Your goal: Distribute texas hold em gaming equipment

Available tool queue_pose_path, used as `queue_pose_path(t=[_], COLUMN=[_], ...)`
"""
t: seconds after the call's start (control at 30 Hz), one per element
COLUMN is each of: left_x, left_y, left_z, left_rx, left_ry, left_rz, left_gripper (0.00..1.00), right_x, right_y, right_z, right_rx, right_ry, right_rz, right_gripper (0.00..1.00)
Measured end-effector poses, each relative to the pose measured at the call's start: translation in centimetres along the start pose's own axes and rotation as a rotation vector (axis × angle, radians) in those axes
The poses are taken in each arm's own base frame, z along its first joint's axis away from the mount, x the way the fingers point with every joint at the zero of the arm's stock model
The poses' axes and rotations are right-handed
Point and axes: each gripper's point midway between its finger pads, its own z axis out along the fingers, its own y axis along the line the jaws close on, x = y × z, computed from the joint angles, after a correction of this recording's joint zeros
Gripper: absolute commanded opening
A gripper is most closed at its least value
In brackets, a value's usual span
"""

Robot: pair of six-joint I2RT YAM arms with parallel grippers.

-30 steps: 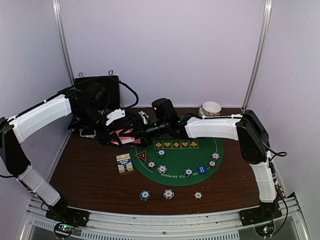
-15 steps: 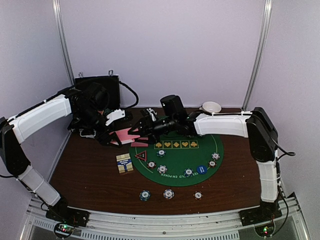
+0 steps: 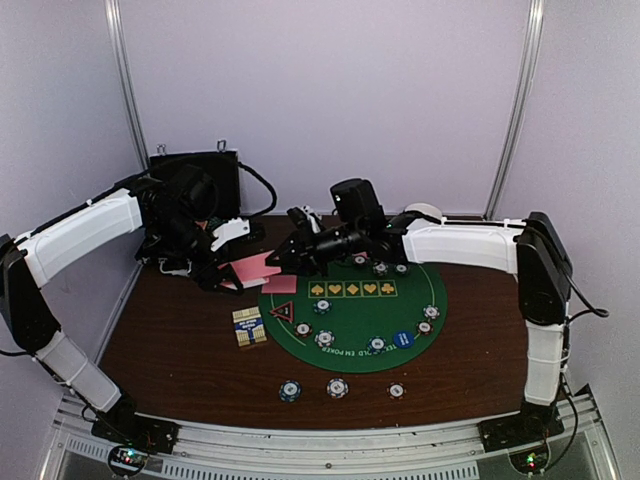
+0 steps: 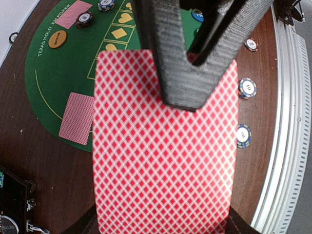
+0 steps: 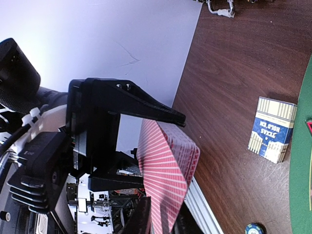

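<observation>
We hold the card deck (image 4: 161, 170) pinched flat in the left gripper (image 3: 240, 262), free edge offered to the right gripper (image 3: 285, 258) just ahead for peeling (its grip: can't tell).

The right arm (image 3: 460, 242) now reaches with its elbow farther toward the right edge of the frame, uncovering poker chips (image 3: 380, 268) at the top of the green mat (image 3: 400, 312) and nearly hiding the white bowl (image 3: 427, 210). The right gripper (image 3: 292, 252) sits slightly farther right, baring more of the pink-backed playing cards (image 3: 255, 268).
</observation>
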Motion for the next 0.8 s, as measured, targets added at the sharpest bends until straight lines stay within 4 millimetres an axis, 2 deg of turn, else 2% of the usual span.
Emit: queue_pose_path(t=[0.27,0.4,0.6,0.8], left_x=[0.0,0.0,0.0,0.1], left_y=[0.0,0.0,0.1,0.1], left_z=[0.0,0.0,0.0,0.0], left_rx=[-0.001,-0.001,-0.004,-0.004], left_ry=[0.0,0.0,0.003,0.004], left_rz=[0.0,0.0,0.001,0.001], left_gripper=[0.13,0.13,0.11,0.11], right_x=[0.4,0.2,-0.4,-0.5], right_y=[0.6,0.7,-0.3,-3.9], right_z=[-1.0,-2.1,-5.7,-10.5], right_rx=[0.006,0.009,0.005,0.06], right_ry=[-0.002,-0.015,-0.072,-0.14], right_rz=[0.003,0.011,0.055,0.114], right_gripper=[0.0,0.0,0.0,0.0])
